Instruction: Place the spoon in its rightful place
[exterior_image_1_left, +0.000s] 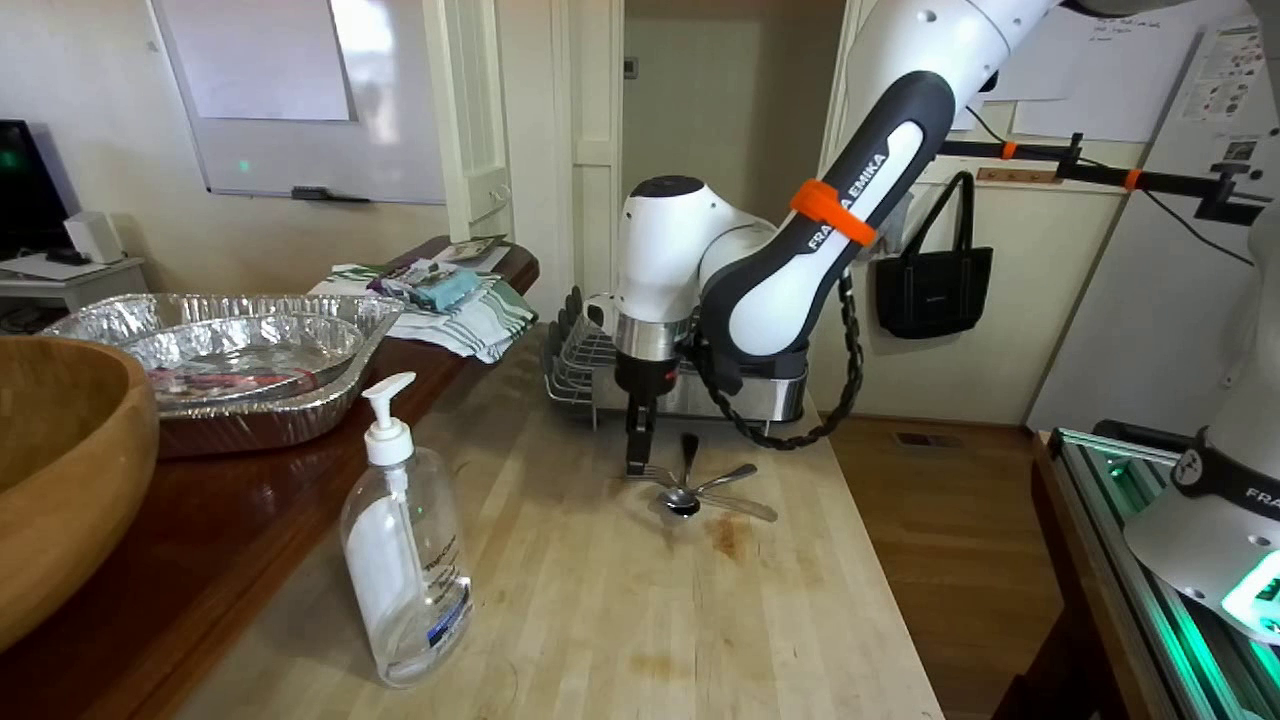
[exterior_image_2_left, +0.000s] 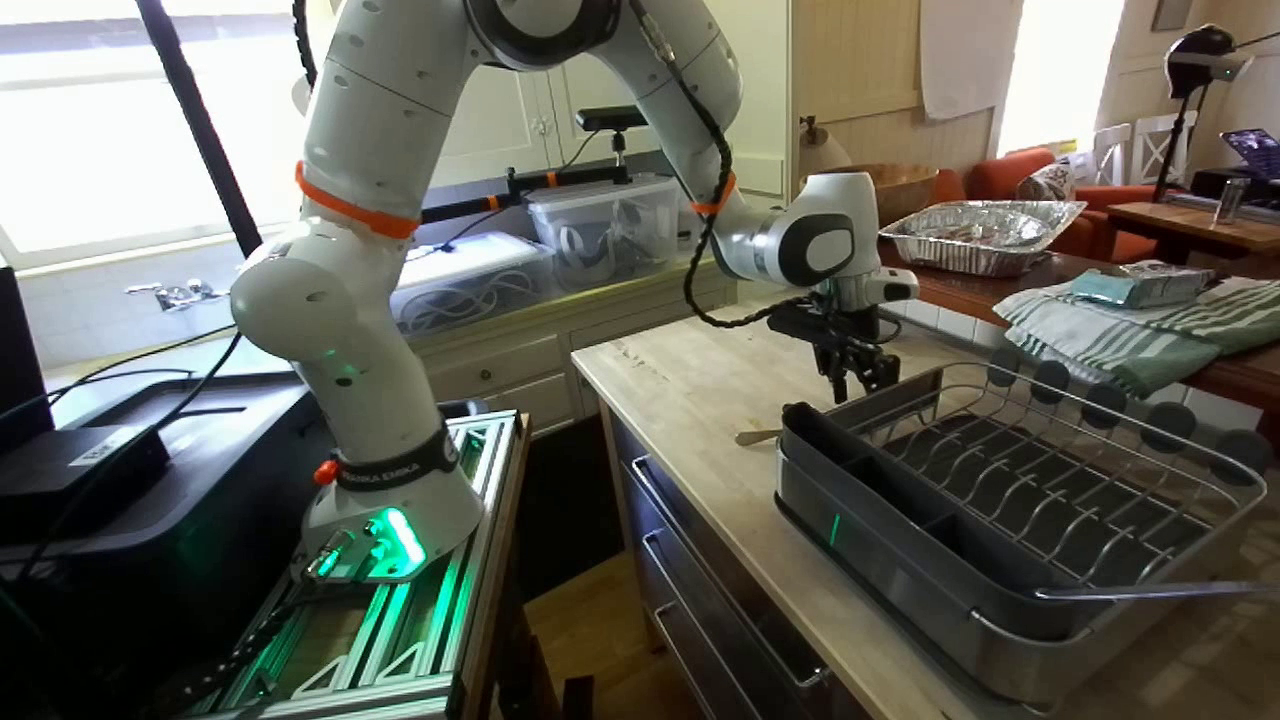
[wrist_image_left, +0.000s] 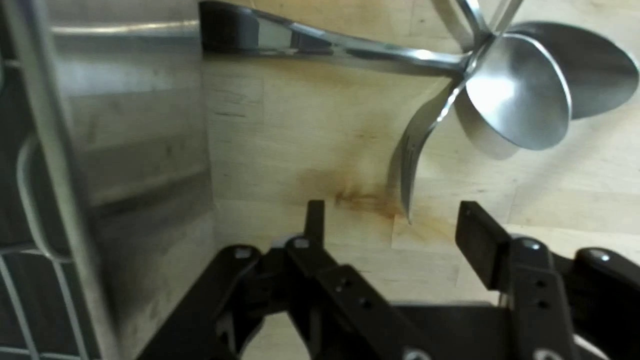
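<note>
The silvery spoon (exterior_image_1_left: 681, 501) lies in a crossed pile of utensils on the wooden counter, its bowl plain in the wrist view (wrist_image_left: 520, 95). A dark-ended handle (wrist_image_left: 320, 45) runs from the pile toward the dish rack, probably the spoon's. A fork (wrist_image_left: 412, 160) crosses the pile, and its tines point between my fingertips. A dark bowl-like shape sits beside the spoon; I cannot tell if it is a shadow. My gripper (wrist_image_left: 390, 215) is open and empty just beside the pile, also in both exterior views (exterior_image_1_left: 638, 462) (exterior_image_2_left: 858, 385). The rack's grey utensil caddy (exterior_image_2_left: 880, 535) has several compartments.
The steel rack wall (wrist_image_left: 145, 130) stands close left of my fingers in the wrist view. A long metal handle (exterior_image_2_left: 1150, 592) juts over the rack's end. A clear pump bottle (exterior_image_1_left: 410, 560), foil trays (exterior_image_1_left: 270, 420) and a wooden bowl (exterior_image_1_left: 75, 480) stand farther off.
</note>
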